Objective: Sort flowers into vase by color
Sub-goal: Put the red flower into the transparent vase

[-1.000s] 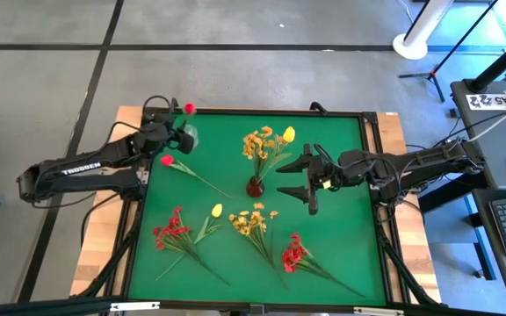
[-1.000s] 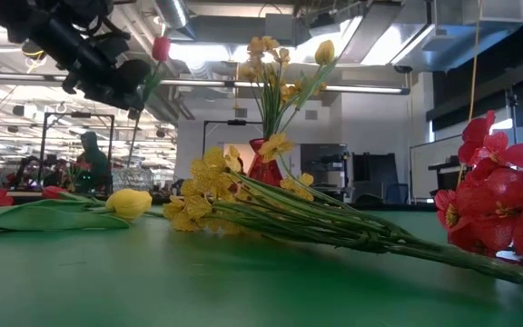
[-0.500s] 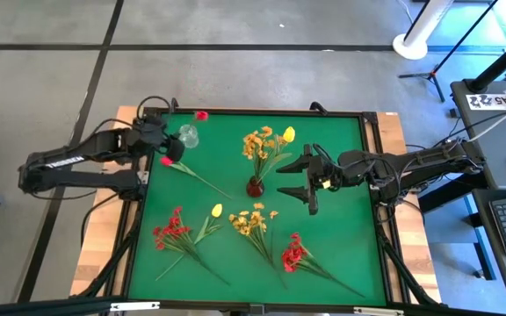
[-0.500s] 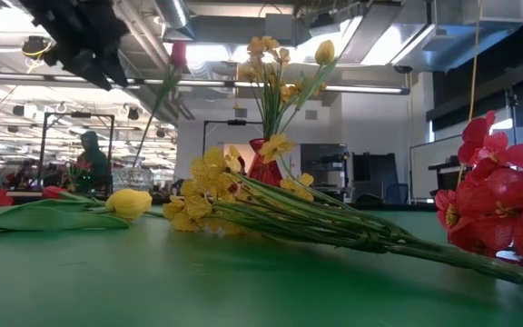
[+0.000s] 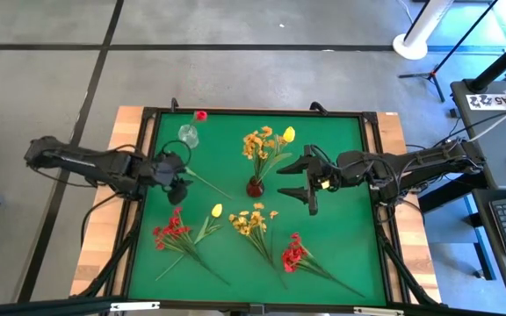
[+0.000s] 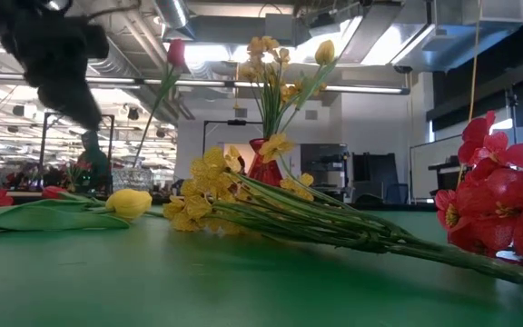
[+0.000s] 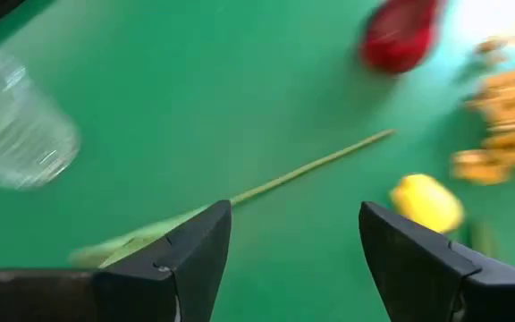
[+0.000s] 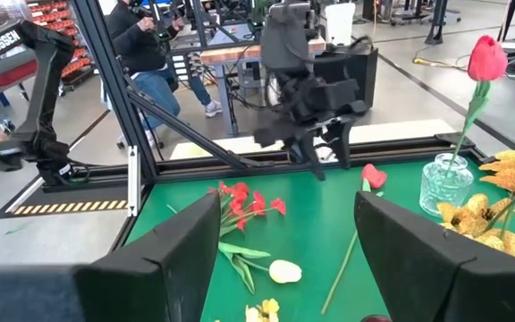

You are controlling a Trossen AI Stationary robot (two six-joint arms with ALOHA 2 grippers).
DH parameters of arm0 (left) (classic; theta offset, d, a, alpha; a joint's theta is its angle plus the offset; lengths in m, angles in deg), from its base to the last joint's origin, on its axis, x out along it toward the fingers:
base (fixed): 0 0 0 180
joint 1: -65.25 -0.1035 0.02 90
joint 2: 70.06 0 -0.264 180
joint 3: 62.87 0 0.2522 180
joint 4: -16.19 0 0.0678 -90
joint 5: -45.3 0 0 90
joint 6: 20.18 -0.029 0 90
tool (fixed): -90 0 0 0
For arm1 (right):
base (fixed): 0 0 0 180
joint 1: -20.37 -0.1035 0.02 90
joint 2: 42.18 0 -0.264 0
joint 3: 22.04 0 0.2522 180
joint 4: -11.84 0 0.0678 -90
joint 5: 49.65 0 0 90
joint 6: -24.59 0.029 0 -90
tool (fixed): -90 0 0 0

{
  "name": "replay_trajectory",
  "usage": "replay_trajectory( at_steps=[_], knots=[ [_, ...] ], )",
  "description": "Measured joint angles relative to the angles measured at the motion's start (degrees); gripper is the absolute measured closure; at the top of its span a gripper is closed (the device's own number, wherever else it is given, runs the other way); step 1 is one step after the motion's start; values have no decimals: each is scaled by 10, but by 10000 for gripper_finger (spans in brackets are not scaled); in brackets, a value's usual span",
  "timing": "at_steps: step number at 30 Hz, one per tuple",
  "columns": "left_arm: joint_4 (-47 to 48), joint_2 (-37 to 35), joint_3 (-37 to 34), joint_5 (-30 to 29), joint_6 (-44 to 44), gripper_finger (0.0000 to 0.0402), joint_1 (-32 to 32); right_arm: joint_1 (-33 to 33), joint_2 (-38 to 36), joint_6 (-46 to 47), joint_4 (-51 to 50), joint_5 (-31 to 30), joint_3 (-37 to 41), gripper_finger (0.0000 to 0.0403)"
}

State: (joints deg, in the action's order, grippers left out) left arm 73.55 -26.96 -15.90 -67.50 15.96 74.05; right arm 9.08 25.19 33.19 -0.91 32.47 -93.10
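Note:
A red tulip (image 5: 200, 115) stands in the clear glass vase (image 5: 188, 136), its stem leaning on the rim. Yellow sprays (image 5: 263, 142) and a yellow tulip (image 5: 289, 133) stand in the red vase (image 5: 255, 186). On the green mat lie another red tulip by its stem (image 5: 207, 183), a yellow tulip (image 5: 217, 210), a yellow spray (image 5: 251, 219) and two red sprays (image 5: 169, 230) (image 5: 292, 254). My left gripper (image 5: 172, 171) moves open over the lying red tulip's bud end; its stem (image 7: 311, 165) runs between the fingers. My right gripper (image 5: 310, 184) waits open, right of the red vase.
A black frame (image 5: 253, 111) borders the green mat. The glass vase (image 7: 16, 134) stands close to my left gripper on the far side. Bare mat lies at the right (image 5: 350, 228). People show in the room beyond (image 8: 150, 45).
My left gripper has drawn away from the red tulip in the glass vase and moved toward the table's near edge and down, still moving over the lying red tulip. The tulip stays in the vase, its bud leaning a little more to the right.

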Motion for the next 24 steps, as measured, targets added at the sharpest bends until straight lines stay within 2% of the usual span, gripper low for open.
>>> replay_trajectory(
  at_steps=[6, 10, 14, 19, 24],
  knots=[
    [-157, 47, 1, -4, -50, 161, 34, 0, 0, -1, 1, 0, 0, 146],
    [-151, 111, 0, -18, -80, 161, 23, 0, 0, -4, 0, 0, 0, 146],
    [-160, 179, 0, 8, -84, 161, 14, 0, 0, 6, -28, 9, 0, 146],
    [-156, 246, 0, 19, -109, 161, 13, 0, 0, 73, -136, 40, 0, 146],
    [-143, 300, 0, -16, -126, 161, -8, 0, 0, 129, -226, 23, 0, 146]
  ],
)
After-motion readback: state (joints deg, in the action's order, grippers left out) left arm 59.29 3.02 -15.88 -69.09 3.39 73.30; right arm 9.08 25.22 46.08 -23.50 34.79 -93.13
